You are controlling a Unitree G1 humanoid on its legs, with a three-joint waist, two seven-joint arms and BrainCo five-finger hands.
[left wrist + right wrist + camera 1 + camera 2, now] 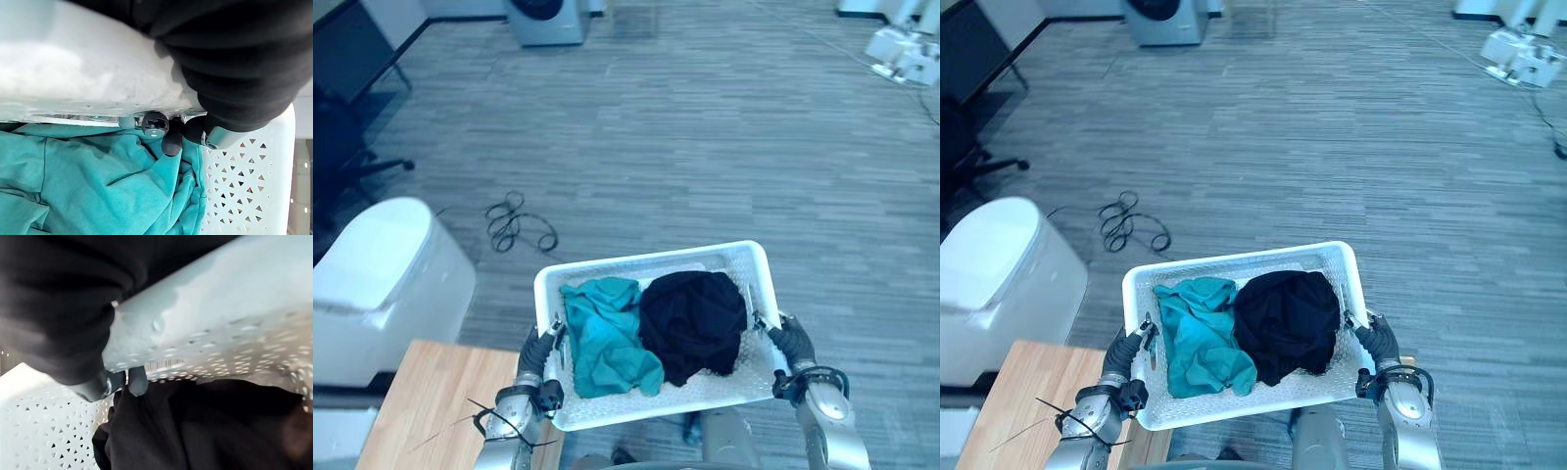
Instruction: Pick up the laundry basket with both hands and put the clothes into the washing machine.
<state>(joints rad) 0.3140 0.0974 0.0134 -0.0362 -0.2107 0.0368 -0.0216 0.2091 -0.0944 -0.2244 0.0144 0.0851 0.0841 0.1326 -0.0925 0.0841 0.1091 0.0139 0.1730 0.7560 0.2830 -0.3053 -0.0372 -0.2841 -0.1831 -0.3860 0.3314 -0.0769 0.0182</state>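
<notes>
Carrying the basket, I see the two head eyes looking steeply down over the laundry basket [651,258], with the washing machine [546,22] far off at eleven o'clock (both eyes share this). Each wrist camera presses close against the basket's rim, peering inside.

No text, number or sign can be read. The right wrist view shows the striped floor through the handle slot of the white perforated plastic laundry basket [234,303], just under its rim.
</notes>
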